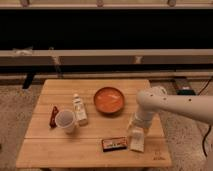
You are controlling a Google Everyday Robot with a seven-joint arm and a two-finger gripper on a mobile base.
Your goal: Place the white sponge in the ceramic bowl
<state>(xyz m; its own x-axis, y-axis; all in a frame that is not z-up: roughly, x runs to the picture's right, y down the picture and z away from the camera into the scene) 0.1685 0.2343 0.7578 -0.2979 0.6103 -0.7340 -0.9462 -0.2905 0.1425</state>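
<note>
The white sponge (137, 142) lies flat near the table's front right edge, partly covered at its top by my gripper. The ceramic bowl (109, 100), orange with a darker rim, sits at the middle back of the table and looks empty. My gripper (136, 129) hangs from the white arm (165, 102) that comes in from the right. It points down just above the sponge's far end, in front of and to the right of the bowl.
The wooden table (60, 147) also holds a dark rectangular packet (114, 144) just left of the sponge, a white cup (65, 120), a white bottle-like item (79, 109) and a small red packet (53, 116) at the left. A bench runs behind the table.
</note>
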